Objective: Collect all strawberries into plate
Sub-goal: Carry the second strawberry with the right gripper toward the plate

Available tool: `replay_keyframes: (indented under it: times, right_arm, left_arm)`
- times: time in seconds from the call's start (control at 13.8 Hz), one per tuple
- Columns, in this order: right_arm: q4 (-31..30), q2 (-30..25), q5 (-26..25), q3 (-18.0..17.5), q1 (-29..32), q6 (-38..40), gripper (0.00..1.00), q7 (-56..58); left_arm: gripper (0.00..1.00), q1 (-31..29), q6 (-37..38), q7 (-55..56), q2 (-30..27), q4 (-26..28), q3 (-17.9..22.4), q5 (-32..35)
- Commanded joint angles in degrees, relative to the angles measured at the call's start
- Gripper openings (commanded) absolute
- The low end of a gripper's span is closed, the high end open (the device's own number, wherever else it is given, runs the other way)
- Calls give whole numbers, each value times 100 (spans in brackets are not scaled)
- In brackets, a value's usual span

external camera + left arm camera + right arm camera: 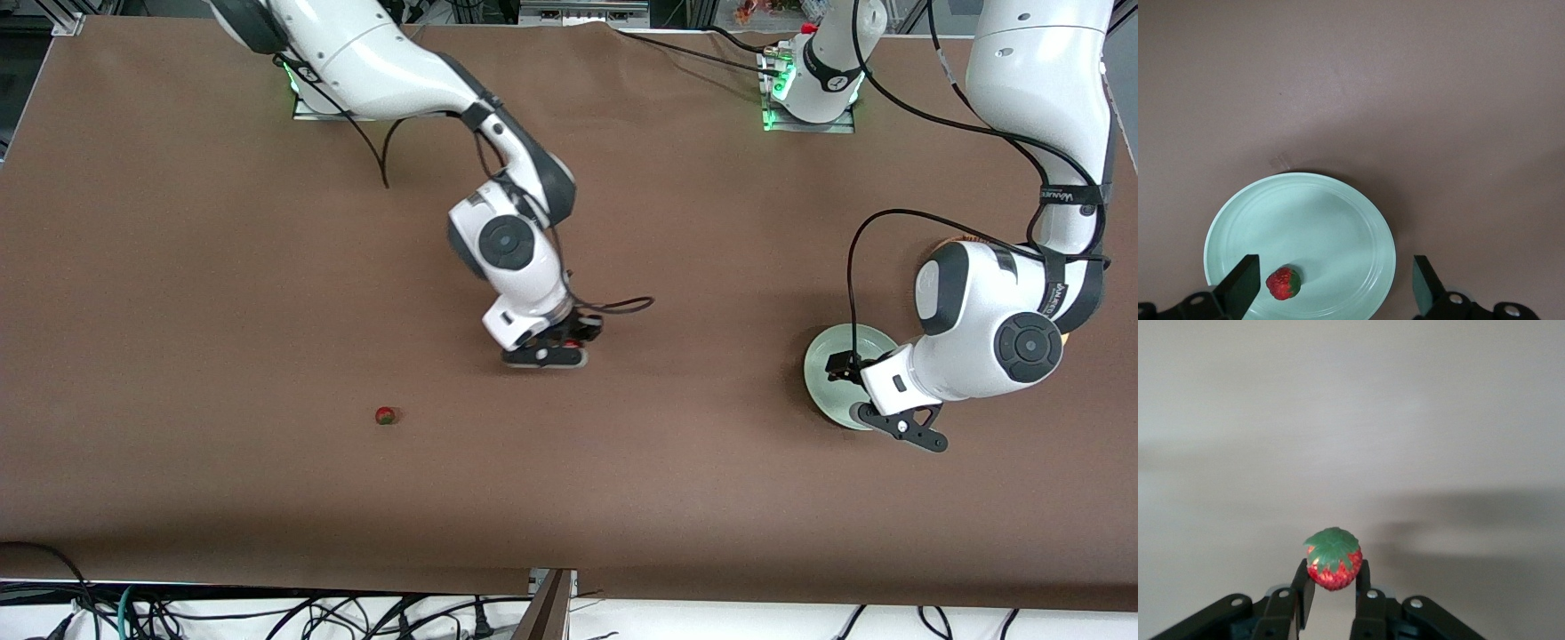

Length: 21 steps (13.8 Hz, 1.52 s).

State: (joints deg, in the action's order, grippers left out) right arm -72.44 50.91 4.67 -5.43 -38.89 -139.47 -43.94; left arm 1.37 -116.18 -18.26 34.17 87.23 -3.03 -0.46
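— What's on the table [222, 267] from where you sit?

— Largest first: the mint-green plate [822, 356] lies toward the left arm's end of the table, partly covered by that arm in the front view. My left gripper [1331, 293] hangs over the plate's edge with its jaws spread wide and nothing between them.

— And the berries?

— One strawberry [1283, 283] lies in the plate, near its middle. My right gripper [1331, 600] is over the bare middle of the table, well apart from the plate, jaws clamped on a second strawberry [1333, 558], green cap facing the wrist camera.

— The third?

— A third strawberry [385, 415] lies loose on the table, far from the plate toward the right arm's end and nearer to the front camera than the plate.
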Motion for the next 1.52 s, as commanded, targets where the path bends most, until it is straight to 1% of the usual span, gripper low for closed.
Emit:
replay_keyframes:
  times: [0.0,0.15,0.29,0.44,0.58,0.73,0.8,0.87,0.94,1.09,1.16,1.31,1.45]
  right_arm:
    - [528,567,236,60,-521,-1078,1,-403]
    - [976,1024,236,59,-873,-1669,1,-807]
    - [1039,1193,236,59,-1041,-2003,1,-879]
    - [1039,1307,236,51,-1173,-2154,2,-906]
    - [1039,1439,236,-72,-1217,-2530,3,-1176]
    - [1039,1501,236,-81,-1217,-2673,17,-1284]
    - [1039,1509,236,-81,-1217,-2682,20,-1284]
    - [1030,1501,236,-81,-1217,-2682,31,-1310]
    - [1030,1492,227,-81,-1200,-2682,99,-1284]
    - [1048,1448,227,-72,-1095,-2647,100,-1222]
    - [1048,1387,236,-81,-1016,-2594,100,-1222]
    - [1100,1299,236,-99,-779,-2166,100,-1222]
    - [1442,1237,236,-142,-533,-1543,100,-1170]
  left_arm:
    - [100,65,139,51,19,-92,39,-86]
    - [100,65,139,86,19,-83,39,-86]
    - [100,65,139,86,19,-75,31,-86]
    - [100,65,139,86,19,-66,31,-86]
    - [100,74,139,95,19,-48,31,-86]
    - [100,135,174,243,19,-22,31,-86]
    - [100,161,270,453,19,-22,31,-86]
    - [100,214,341,603,19,-22,31,-86]
    - [100,232,385,683,19,-13,39,-86]
    - [100,249,499,710,19,22,31,-86]
    - [100,241,508,710,19,135,31,-86]
    - [100,232,508,710,10,268,31,-86]
    - [100,249,517,745,-7,338,22,-94]
